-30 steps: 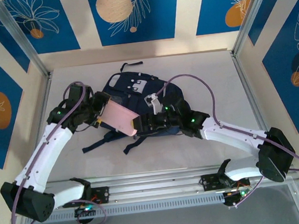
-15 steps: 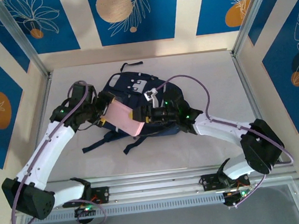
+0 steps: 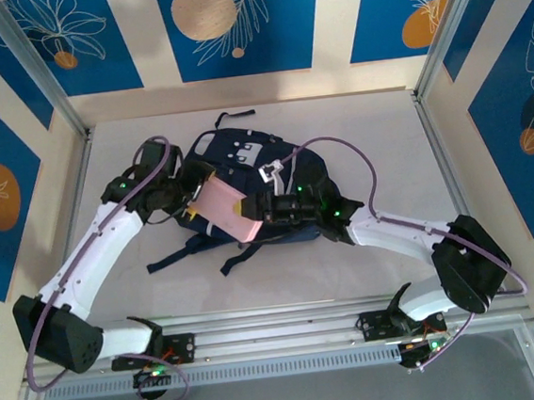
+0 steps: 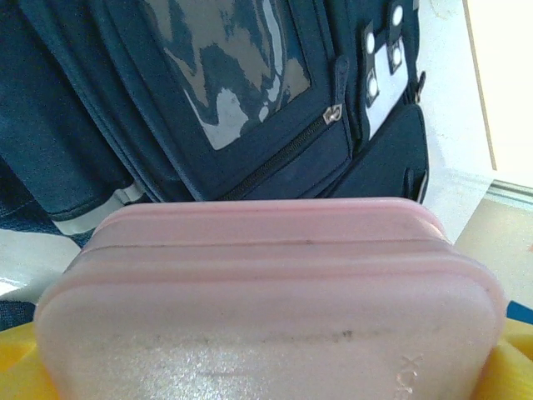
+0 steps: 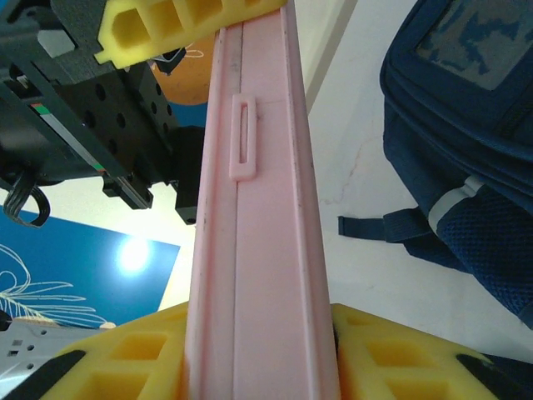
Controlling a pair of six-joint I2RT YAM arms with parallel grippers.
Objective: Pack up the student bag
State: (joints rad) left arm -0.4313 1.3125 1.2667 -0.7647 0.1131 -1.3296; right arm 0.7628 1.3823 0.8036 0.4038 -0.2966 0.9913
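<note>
The student bag (image 3: 304, 170), navy with a grey-white front patch, lies flat on the table's middle. A flat pink plastic case (image 3: 221, 210) hovers over its left part, between both grippers. My left gripper (image 3: 193, 192) is open around the case's far-left end, and my right gripper (image 3: 252, 208) is shut on its right end. In the left wrist view the pink case (image 4: 275, 292) spans the lower half, with the bag (image 4: 250, 125) beyond it. In the right wrist view the case (image 5: 258, 250) stands edge-on between yellow pads (image 5: 400, 358), with the bag (image 5: 466, 108) to the right.
Dark straps (image 3: 187, 255) trail from the bag toward the near edge; one strap (image 5: 383, 225) shows beside the case. The white table (image 3: 375, 142) is fenced by metal rails on both sides. Purple cables arc over both arms.
The right gripper has closed onto the case's right end. The left arm has moved slightly toward the middle, and the case has shifted slightly over the bag.
</note>
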